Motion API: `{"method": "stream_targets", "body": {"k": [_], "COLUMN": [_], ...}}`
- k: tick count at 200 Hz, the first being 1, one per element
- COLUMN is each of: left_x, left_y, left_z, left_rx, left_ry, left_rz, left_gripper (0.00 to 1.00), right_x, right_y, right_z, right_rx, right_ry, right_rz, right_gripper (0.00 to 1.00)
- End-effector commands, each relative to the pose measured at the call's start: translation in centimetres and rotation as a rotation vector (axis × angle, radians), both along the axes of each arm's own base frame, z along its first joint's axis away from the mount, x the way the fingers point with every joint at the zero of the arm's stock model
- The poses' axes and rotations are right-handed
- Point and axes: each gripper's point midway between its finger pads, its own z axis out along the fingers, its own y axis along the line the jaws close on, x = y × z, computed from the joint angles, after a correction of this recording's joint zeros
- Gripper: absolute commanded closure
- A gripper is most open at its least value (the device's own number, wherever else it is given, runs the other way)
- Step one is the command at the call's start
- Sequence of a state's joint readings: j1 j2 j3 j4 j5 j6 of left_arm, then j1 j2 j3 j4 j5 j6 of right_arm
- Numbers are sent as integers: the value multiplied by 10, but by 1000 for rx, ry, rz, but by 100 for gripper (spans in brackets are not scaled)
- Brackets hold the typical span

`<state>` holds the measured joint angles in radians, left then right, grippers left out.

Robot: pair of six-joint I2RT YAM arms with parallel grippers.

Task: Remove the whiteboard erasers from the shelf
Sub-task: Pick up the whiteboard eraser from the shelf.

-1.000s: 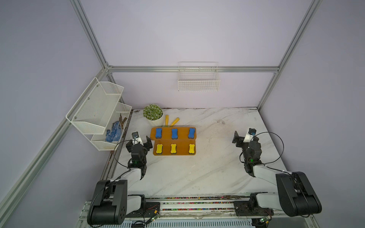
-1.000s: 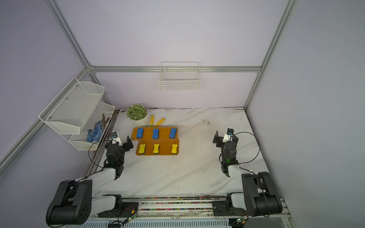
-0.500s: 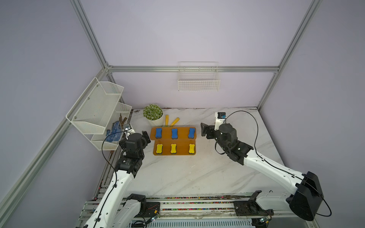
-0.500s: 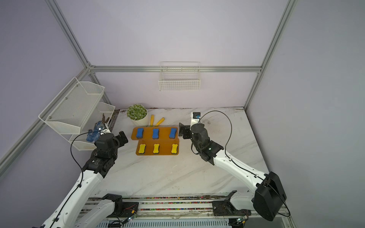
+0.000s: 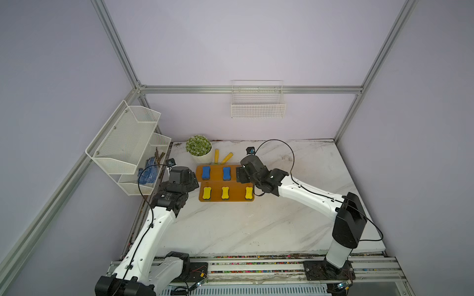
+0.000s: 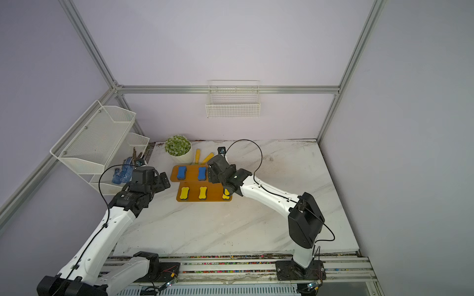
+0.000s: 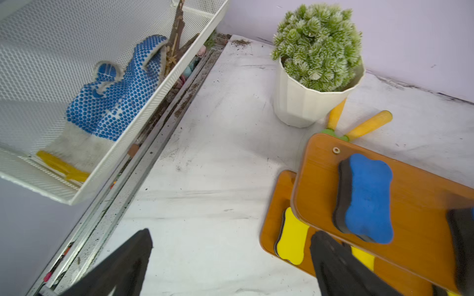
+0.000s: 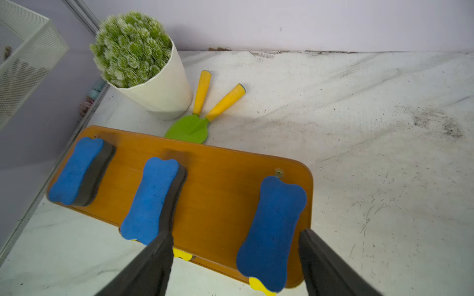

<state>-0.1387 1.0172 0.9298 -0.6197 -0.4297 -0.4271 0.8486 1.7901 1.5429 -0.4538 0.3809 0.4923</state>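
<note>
The orange-brown shelf (image 5: 216,179) stands at the back left of the marble table. Two blue whiteboard erasers (image 5: 206,172) (image 5: 226,173) show on its upper tier, and three yellow ones (image 5: 225,192) lie on the lower tier. My right gripper (image 5: 239,174) covers the third blue eraser in both top views. In the right wrist view that eraser (image 8: 274,225) lies between the fingers of the open right gripper (image 8: 234,256), with gaps on both sides. My left gripper (image 7: 230,256) is open beside the shelf's left end, both fingers clear of the nearest yellow eraser (image 7: 291,235).
A potted plant (image 5: 198,147) and yellow-handled tools (image 5: 221,156) sit right behind the shelf. A white mesh rack (image 5: 128,146) holding a blue dotted glove (image 5: 147,171) hangs on the left wall, close to my left arm. A wire basket (image 5: 257,105) hangs on the back wall.
Both arms rose, and the right one reached to the shelf. The right gripper came over the rightmost blue eraser and its fingers have drawn somewhat closer together.
</note>
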Motion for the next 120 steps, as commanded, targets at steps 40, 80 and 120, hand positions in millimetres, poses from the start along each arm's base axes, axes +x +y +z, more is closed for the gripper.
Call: {"method": "stream_targets", "body": {"k": [40,80,120], "left_x": [5,8,6], "left_y": [-24,-26,-26], "left_z": [2,0,-1], "left_rx": [-84,-93,-90], "left_ry": [-24,-14,-13], "left_rz": [-113,-122,-121], "left_gripper": [0,0,0], "right_x": [5,9,15], "right_y": [-13,-11,-9], "right_z": [-3,-11,-20], "right_rx": [-84,-101,-127], "right_ry": [7,11,18], "right_rz": [-70,-74,-82], "right_gripper": [25,27,32]}}
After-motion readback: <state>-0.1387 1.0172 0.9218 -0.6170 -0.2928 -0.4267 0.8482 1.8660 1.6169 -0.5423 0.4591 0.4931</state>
